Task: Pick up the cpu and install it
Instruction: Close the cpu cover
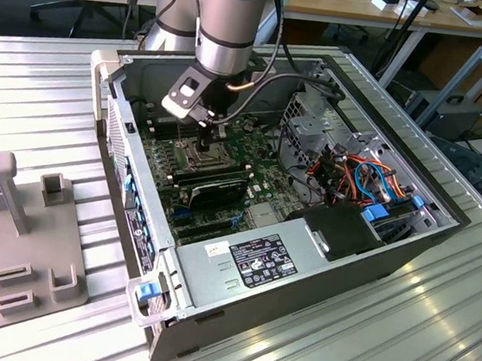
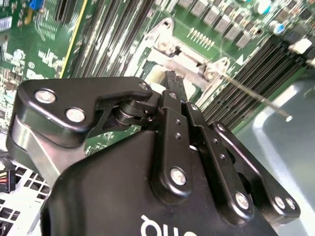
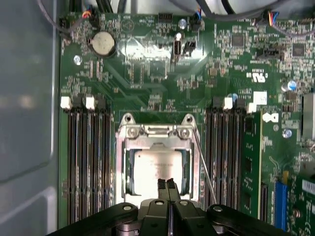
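Note:
The cpu [image 3: 153, 167], a flat silver square, lies in the metal-framed socket [image 3: 157, 132] on the green motherboard [image 3: 147, 73]. My gripper [image 3: 166, 185] hovers right over the cpu's near edge. Its two black fingers are pressed together, shut, with nothing visible between them. In the second wrist view the fingers [image 2: 172, 105] point down at the socket frame [image 2: 189, 61]. In the exterior view the gripper [image 1: 204, 135] reaches down into the open computer case [image 1: 301, 266], over the socket area.
Dark memory slots [image 3: 88, 157] flank the socket on both sides, and a thin wire lever [image 3: 204, 167] stands beside it. Inside the case are a drive cage [image 1: 317, 124], coloured cables [image 1: 359, 177] and a power supply [image 1: 258, 261]. A grey fixture block [image 1: 17, 233] sits at the exterior view's left.

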Motion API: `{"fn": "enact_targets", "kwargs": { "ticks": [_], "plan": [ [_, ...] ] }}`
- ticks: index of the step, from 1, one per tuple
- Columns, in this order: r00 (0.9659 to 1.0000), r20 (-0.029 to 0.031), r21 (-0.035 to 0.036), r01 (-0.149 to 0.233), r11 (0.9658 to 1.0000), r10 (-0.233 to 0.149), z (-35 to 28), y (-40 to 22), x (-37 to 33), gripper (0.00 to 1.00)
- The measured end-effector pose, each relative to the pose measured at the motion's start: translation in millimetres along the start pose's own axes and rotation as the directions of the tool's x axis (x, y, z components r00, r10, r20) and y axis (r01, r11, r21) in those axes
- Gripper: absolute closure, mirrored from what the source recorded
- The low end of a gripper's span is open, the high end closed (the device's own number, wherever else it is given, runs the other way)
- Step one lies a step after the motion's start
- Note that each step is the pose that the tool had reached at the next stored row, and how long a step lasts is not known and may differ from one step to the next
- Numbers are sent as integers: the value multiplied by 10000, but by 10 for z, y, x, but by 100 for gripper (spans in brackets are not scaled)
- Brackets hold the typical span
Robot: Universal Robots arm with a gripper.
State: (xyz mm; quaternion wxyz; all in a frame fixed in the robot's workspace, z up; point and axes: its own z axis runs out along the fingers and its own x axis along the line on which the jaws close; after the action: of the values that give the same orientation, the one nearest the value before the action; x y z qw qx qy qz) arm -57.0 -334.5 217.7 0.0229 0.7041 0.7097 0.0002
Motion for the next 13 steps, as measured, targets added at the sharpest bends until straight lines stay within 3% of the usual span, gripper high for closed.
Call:
{"fn": "enact_targets", "kwargs": {
  "ticks": [5,9,13],
  "plan": [
    [10000,0,1,0,10000,0,3,101,-1,89],
    [10000,2,2,0,10000,0,-1,106,-1,89],
    [10000,27,1,1,10000,-1,-94,109,-4,89]
  ]
}}
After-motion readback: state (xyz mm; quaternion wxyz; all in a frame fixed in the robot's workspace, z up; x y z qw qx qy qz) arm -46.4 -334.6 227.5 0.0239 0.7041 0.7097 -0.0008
